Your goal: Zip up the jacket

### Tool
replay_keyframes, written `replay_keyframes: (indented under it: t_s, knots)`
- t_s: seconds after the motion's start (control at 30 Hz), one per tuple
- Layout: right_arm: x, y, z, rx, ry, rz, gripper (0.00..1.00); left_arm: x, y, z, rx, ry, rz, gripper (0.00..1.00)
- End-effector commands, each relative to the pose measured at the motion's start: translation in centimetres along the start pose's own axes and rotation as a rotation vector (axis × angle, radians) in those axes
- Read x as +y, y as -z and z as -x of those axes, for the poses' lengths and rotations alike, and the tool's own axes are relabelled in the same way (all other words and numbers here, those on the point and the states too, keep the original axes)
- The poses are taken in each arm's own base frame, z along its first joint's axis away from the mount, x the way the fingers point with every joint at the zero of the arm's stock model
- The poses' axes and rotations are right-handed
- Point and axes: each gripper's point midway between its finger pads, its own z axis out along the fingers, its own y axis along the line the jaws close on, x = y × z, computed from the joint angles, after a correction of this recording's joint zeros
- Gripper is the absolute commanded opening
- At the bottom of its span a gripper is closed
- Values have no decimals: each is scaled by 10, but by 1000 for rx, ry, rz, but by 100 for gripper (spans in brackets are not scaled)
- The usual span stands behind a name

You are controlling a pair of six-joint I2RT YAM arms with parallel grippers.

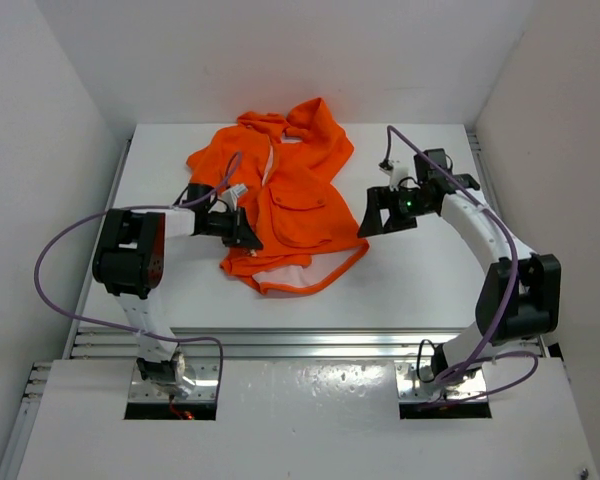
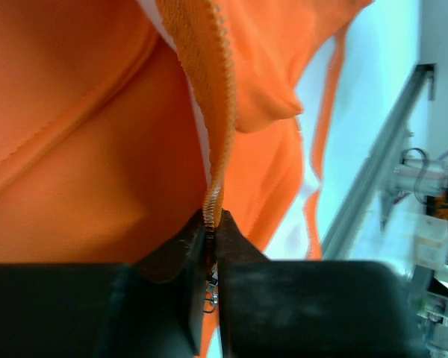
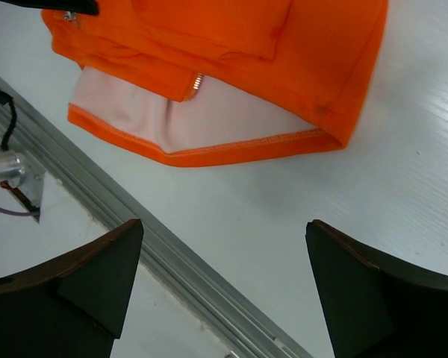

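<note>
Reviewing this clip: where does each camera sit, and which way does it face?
Top external: above and behind the bases, looking down on the table; shows both arms, left end effector, right end effector, jacket.
Left wrist: looks along its shut fingers pinching the jacket's zipper.
Right wrist: looks past its open fingers at the jacket's hem.
Shared: top external and right wrist both show the hem's pale lining.

The jacket (image 1: 290, 195), bright orange, lies rumpled between the left tool (image 1: 248, 236) and the right tool (image 1: 372, 213), flap pocket up. Its front is open at the hem, showing pale lining (image 3: 209, 119). The left tool pinches the lower end of the zipper (image 2: 222, 112).
</note>
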Motion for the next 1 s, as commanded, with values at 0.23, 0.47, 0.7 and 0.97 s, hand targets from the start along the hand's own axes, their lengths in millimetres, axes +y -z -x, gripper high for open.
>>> replay_keyframes:
  t_s: [0.23,0.47,0.7,0.97]
  knots:
    - [57,-21,49,-114,-40,222,93,-115,6,59,-56,-192,-344,4]
    - [66,-39,72,-145,-121,322,100,-171,2,77,-71,-211,-499,4]
    - [75,-54,77,-145,-190,435,100,-182,-6,103,-142,-109,-562,3]
    - [89,-69,90,-165,-157,504,100,-190,-16,104,-128,-33,-596,1]
